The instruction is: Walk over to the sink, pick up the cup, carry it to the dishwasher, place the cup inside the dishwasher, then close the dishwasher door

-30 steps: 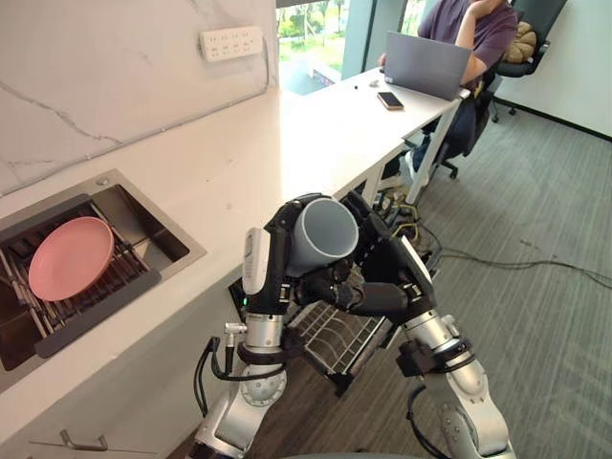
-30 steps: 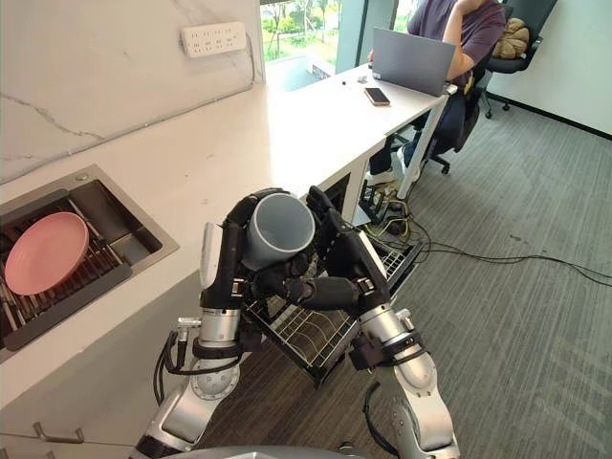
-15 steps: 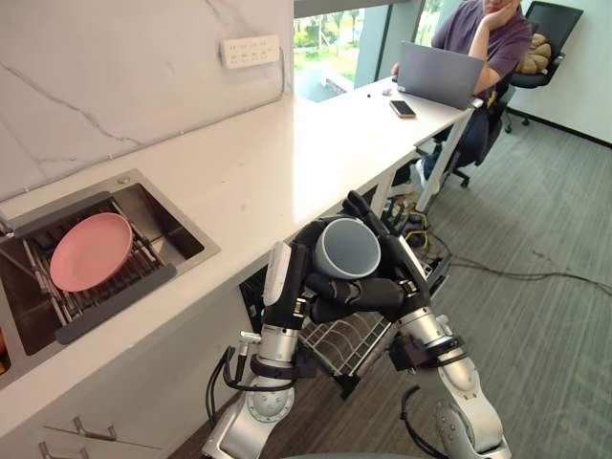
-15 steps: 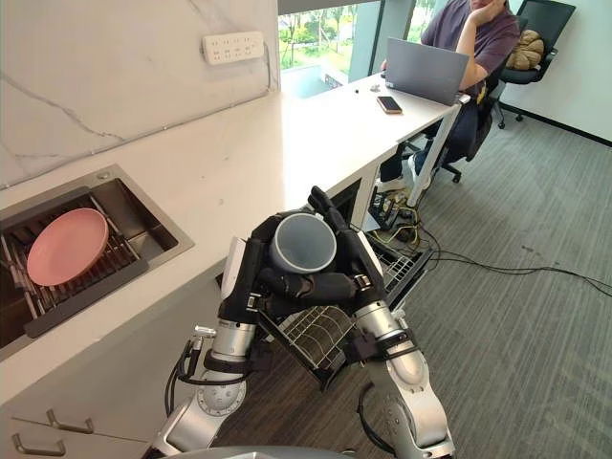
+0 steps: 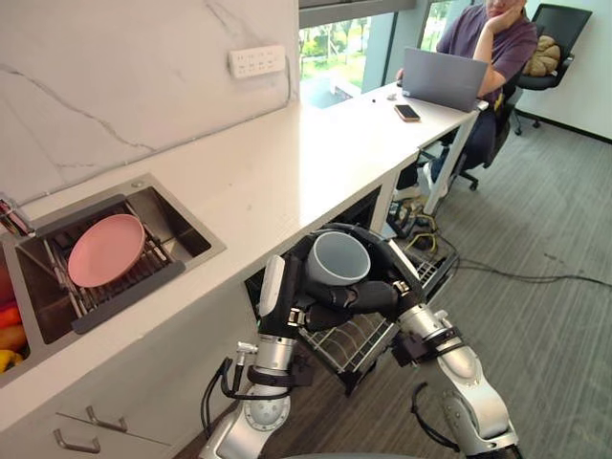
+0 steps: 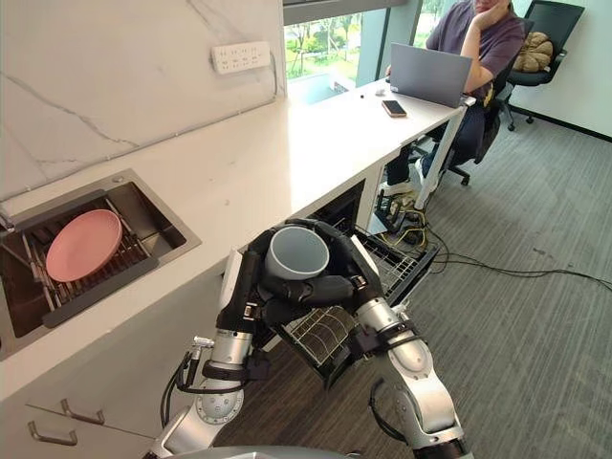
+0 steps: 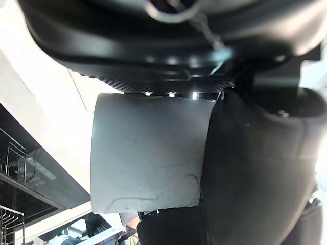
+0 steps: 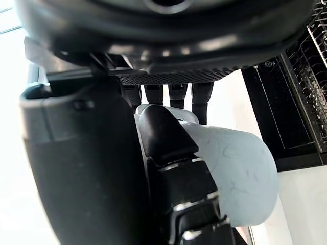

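A pale grey cup (image 5: 337, 258) is held between both hands in front of the counter edge, its mouth turned up. My left hand (image 5: 295, 289) is curled round its left side, with the white-covered back of the hand beside it. My right hand (image 5: 384, 285) wraps the cup's right side and underside. The cup's wall (image 7: 147, 153) shows close in the left wrist view, and in the right wrist view the cup (image 8: 240, 176) lies under the thumb. Below the hands the dishwasher's wire rack (image 5: 356, 337) stands pulled out from the open dishwasher (image 6: 337, 212) under the counter.
The white counter (image 5: 277, 172) runs left to a sink (image 5: 177, 229) holding a pink plate (image 5: 105, 251). A person with a laptop (image 5: 442, 78) sits at the far end, a phone (image 5: 407, 112) beside it. Grey carpet (image 5: 545, 335) lies open to the right.
The whole view has shifted, showing more of the sink. My left hand has stayed shut on the cup while my right, spread before, is now closing, and both have brought it lower, closer over the rack, its mouth turned more upward.
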Controlling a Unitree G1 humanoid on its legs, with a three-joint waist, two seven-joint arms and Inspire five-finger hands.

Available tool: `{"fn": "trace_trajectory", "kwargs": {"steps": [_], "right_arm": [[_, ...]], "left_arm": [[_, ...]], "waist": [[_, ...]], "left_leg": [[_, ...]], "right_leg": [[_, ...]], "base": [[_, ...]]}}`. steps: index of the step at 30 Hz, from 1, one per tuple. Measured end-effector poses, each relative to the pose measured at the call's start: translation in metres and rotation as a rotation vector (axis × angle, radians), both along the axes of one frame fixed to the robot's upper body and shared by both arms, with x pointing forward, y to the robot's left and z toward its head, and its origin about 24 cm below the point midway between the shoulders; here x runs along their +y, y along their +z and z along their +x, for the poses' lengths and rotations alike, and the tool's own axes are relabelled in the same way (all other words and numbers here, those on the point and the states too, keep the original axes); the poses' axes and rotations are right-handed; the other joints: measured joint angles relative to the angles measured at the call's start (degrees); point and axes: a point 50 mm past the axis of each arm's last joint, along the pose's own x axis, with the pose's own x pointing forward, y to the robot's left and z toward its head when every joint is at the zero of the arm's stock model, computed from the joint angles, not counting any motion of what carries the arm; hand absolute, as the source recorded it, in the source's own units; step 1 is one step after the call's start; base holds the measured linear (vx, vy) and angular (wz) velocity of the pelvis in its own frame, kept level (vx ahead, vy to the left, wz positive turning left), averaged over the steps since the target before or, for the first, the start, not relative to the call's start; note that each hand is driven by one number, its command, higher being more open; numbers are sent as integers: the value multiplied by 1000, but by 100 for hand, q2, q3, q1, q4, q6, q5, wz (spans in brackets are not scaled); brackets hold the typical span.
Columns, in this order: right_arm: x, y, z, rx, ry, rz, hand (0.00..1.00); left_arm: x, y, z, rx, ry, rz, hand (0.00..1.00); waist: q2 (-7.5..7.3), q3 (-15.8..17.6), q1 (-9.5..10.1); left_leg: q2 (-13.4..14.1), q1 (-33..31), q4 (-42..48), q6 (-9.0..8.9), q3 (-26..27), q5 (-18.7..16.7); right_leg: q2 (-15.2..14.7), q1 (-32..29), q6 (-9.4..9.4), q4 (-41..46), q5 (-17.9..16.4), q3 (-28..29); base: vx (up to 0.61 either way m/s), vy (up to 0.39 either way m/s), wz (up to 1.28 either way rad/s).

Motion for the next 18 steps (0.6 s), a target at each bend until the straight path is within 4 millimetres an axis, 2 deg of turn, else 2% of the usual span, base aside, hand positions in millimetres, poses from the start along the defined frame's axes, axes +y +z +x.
{"fn": "trace_trajectory", "kwargs": {"steps": [1,2,7,11,18], "right_arm": [[1,0,0,2,2,4,0],[2,-1,0,7,3,17,0],[10,-12,-1,92,-22,179,0],[16,-30,-9,220,-98,354,0],[22,-32,-17,275,-134,524,0]], "left_arm": [[0,0,0,-1,4,-1,0],[1,0,0,-3,12,-3,100],[0,0,-2,-25,35,12,100],[-5,2,-8,-73,17,23,100],[-8,5,-11,-73,55,-27,100]], "waist": [[1,0,-1],[0,-1,0],[1,-24,5],[14,-139,22],[2,-178,74]], "left_leg": [[0,-1,0,1,-6,5],[1,-2,-1,1,-17,17],[17,-2,-4,3,-44,64],[38,8,-6,-1,-63,84],[99,49,-6,-48,-52,75]], "right_leg": [[0,2,-1,0,2,-5],[0,6,-4,0,7,-14],[16,31,-27,-24,32,-43],[51,121,-82,-164,84,-88],[99,197,-109,-236,97,-118]], "base": [[-19,0,5],[-15,0,4],[-9,-2,1],[-7,-5,2],[0,0,0]]}}
